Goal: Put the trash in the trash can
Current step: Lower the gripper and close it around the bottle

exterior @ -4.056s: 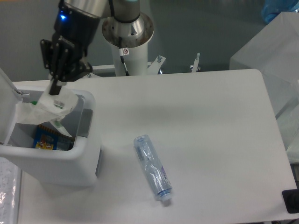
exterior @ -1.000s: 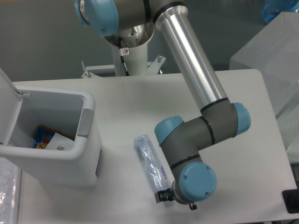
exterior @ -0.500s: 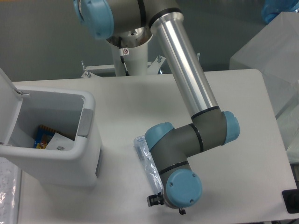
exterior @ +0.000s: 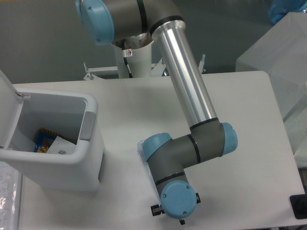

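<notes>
A crushed clear bottle (exterior: 141,149) lies on the white table, and only a sliver of it shows to the left of my arm's blue joint. My wrist hangs low over the rest of it. Of my gripper (exterior: 155,210), only small black parts stick out on both sides of the wrist and below it near the table's front edge. Its fingers are hidden. The white trash can (exterior: 91,158) stands at the left with its lid (exterior: 7,110) swung open. A pale crumpled piece of trash (exterior: 60,145) lies inside it.
A blue and yellow packet (exterior: 43,140) also lies in the trash can. My long silver arm link (exterior: 187,81) crosses the middle of the table from the base (exterior: 132,48) at the back. A translucent box (exterior: 283,48) stands at the right.
My wrist and forearm have slid left and toward the front edge, covering more of the bottle. The trash can and its contents have not moved.
</notes>
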Controlling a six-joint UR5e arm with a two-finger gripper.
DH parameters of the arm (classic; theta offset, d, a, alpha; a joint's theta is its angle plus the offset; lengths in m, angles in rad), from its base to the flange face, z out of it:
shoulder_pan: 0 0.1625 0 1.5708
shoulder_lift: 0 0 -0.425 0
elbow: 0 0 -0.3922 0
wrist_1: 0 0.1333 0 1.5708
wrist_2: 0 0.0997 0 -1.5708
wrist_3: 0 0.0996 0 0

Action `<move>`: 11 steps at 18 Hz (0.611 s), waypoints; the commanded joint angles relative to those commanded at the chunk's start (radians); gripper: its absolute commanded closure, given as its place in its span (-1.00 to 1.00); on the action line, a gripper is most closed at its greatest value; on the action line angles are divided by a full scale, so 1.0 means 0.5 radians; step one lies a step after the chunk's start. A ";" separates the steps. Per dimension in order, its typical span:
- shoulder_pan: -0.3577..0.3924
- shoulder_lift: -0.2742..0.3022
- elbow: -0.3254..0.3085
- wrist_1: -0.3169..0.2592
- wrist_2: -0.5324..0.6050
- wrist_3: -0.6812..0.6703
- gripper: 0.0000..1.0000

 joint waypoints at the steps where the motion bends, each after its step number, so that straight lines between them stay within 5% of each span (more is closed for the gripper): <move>1: -0.003 -0.006 0.000 0.000 0.012 0.000 -0.26; 8: -0.018 0.006 -0.040 -0.006 0.019 -0.006 0.17; 11: -0.034 0.009 -0.055 -0.012 0.025 -0.006 0.50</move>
